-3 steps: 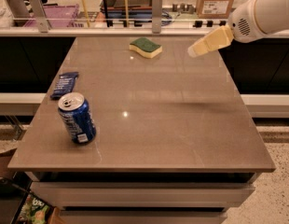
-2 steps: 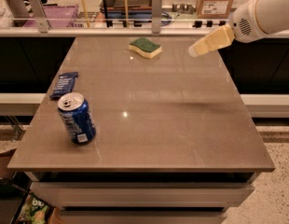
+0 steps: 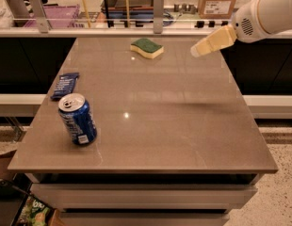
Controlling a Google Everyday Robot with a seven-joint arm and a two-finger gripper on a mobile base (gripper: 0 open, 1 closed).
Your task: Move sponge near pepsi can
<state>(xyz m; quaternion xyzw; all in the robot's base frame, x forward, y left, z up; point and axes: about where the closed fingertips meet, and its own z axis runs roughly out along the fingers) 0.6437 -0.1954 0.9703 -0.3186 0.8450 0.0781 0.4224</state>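
The beige gripper (image 3: pixel 201 48) hangs over the far right of the grey stone table (image 3: pixel 174 126), well apart from the wavy green-topped yellow foam sponge (image 3: pixel 147 47). I cannot tell if it is parted or closed. The blue aluminium pepsi can (image 3: pixel 78 119) stands front left.

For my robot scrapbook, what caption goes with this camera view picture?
Gripper hovers apart from the sponge at the far side; the pepsi can stands upright up front.

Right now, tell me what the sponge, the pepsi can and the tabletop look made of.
Sponge: matte pale-yellow foam under a rougher dark green scouring top. Pepsi can: likely aluminium, glossy blue print, bare silver lid. Tabletop: reflective grey-brown, stone or laminate. Gripper, hovering right of the sponge: seemingly pale plastic.
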